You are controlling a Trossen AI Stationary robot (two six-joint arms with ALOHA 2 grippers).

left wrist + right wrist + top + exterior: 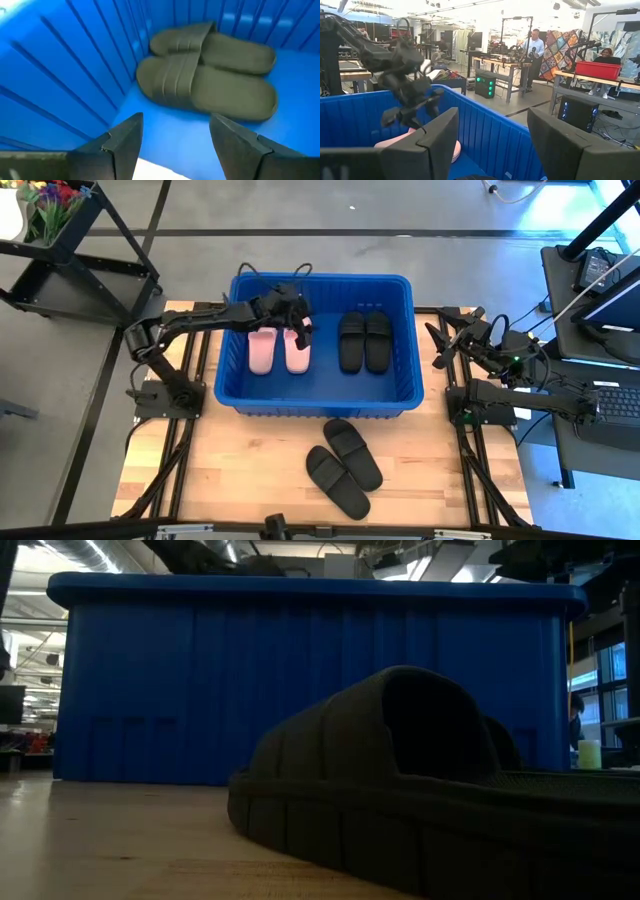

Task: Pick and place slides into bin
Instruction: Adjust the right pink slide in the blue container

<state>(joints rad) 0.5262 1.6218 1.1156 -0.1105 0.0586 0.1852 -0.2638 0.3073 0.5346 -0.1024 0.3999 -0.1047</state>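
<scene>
The blue bin [322,405] stands at the table's far middle. Inside it, two pale pink slides [279,351] lie side by side at the left and two black slides [364,340] at the right, all flat on the bin floor. Two more black slides [344,466] lie on the table in front of the bin; one fills the low view [420,780]. My left gripper [303,330] is open and empty over the pink slides, and its wrist view [175,120] faces the black pair [210,75]. My right gripper [438,348] is open and empty, waiting beside the bin's right wall.
The bin's walls [300,680] rise high around the slides. Arm bases and dark frame rails stand at the table's left and right edges. Bare wood [220,470] lies at the front left. Workbenches and people show in the room beyond [535,45].
</scene>
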